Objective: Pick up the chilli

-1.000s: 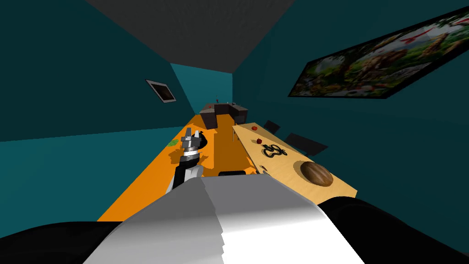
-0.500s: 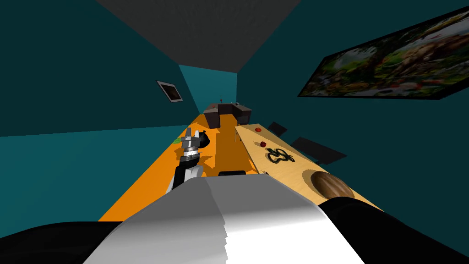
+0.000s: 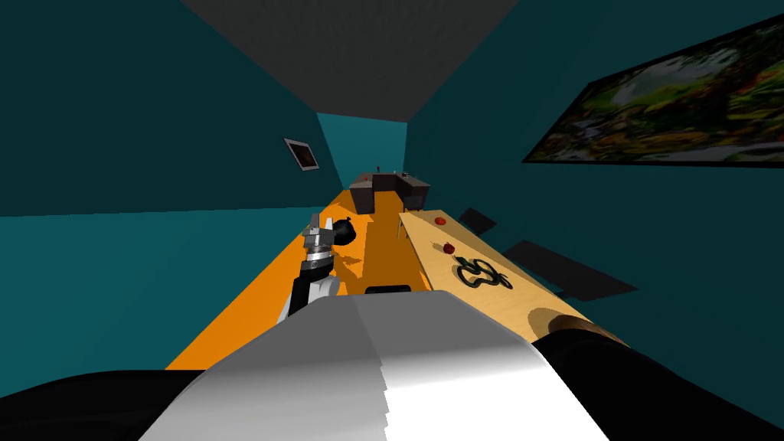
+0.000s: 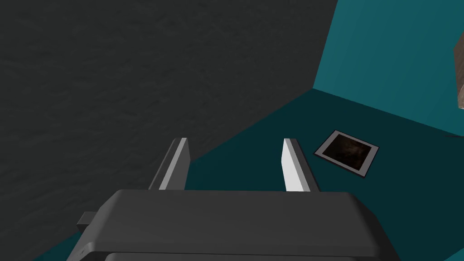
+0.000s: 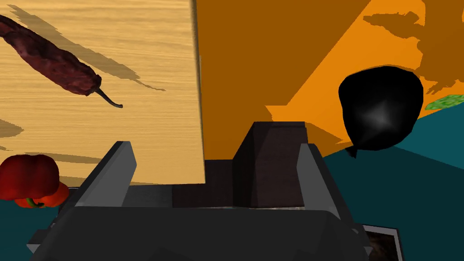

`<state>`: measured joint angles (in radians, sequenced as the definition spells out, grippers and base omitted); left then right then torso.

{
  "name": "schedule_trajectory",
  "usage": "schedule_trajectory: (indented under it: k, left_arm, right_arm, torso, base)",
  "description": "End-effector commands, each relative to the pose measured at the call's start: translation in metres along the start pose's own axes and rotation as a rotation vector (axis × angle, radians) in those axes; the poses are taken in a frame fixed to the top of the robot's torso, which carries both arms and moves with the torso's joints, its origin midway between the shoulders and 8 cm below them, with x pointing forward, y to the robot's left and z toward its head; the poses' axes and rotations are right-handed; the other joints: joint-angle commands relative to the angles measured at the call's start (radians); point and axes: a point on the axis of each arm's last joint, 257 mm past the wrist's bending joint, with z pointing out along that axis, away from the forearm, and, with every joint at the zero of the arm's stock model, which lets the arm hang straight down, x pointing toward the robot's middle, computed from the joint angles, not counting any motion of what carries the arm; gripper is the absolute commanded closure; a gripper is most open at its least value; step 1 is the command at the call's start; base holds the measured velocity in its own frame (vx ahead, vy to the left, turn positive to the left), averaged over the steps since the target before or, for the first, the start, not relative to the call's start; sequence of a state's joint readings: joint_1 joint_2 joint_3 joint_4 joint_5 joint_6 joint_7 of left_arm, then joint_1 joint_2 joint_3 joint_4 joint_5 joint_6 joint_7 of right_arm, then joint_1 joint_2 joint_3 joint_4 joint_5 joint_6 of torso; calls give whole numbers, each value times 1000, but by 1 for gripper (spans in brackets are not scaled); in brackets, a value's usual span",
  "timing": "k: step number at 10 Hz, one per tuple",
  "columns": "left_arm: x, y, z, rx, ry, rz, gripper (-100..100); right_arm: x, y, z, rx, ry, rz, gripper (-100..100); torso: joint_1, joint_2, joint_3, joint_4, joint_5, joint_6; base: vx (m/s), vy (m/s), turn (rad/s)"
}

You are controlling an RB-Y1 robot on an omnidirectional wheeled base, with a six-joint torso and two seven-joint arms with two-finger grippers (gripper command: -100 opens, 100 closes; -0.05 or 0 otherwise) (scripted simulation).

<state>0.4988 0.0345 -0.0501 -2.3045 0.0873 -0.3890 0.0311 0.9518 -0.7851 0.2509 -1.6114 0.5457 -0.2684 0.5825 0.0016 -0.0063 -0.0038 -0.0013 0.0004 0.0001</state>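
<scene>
1. While the right gripper (image 5: pixel 213 176) looks along the light wooden table top (image 5: pixel 136 136), its two fingers stand wide apart, gripping nothing
2. Dark red, wrinkled, long chilli (image 5: pixel 54 68) lies flat on that table top, thin stalk pointing toward the table's long edge
3. Chilli vs right gripper: well ahead of the fingertips and off to the outside of the table-side finger (image 5: pixel 108 174); not in the gap, not touching
4. The gap itself lines up with the table's edge and a dark brown block of furniture (image 5: pixel 272 163) standing on the orange floor (image 5: pixel 253 54)
5. Glossy red bell pepper (image 5: pixel 27 176) is on the same table, apart from the chilli, showing just beside that same finger
6. Black rounded sack-shaped thing (image 5: pixel 380 111) sits on the floor off the other finger's side, a small green scrap (image 5: pixel 446 102) near it
7. Head view: pepper is past the black coiled thing (image 3: pixel 482 274) along the table, chilli not in view
8. The left gripper (image 3: pixel 318 232) is raised over the floor left of the table, well apart from the chilli; wrist view shows its fingers wide apart too, bare
</scene>
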Motion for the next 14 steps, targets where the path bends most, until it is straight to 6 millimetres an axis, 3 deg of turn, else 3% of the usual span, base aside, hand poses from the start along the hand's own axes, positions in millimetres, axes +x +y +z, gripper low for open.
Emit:
schedule_trajectory:
  k: [1, 10, 11, 12, 13, 14]
  left_arm:
    - [0, 0, 0, 0, 0, 0, 0]
    - [0, 0, 0, 0, 0, 0, 0]
    - [0, 0, 0, 0, 0, 0, 0]
    - [0, 0, 0, 0, 0, 0, 0]
    - [0, 0, 0, 0, 0, 0, 0]
    - [0, 0, 0, 0, 0, 0, 0]
  right_arm:
    - [12, -9, -4, 8, 28, -37, -100]
    - [119, -49, -48, 12, 325, -422, -100]
    - [110, -49, -43, 15, 303, -399, -100]
    - [111, -50, -43, 16, 308, -405, 0]
    - [114, -49, -34, 23, 307, -391, -100]
    - [116, -48, -29, 26, 307, -385, -100]
  torso:
    - [0, 0, 0, 0, 0, 0]
    - [0, 2, 1, 0, 0, 0]
    - [-2, 2, 1, 0, 0, 0]
    - [-1, 4, 2, 1, 0, 1]
    - [1, 5, 3, 1, 0, 1]
    - [1, 7, 4, 1, 0, 1]
  base:
    - [69, 1, 78]
    - [72, -14, 147]
    - [32, -30, 29]
    - [6, -6, -2]
    - [-13, -8, 108]
    - [-28, -19, 97]
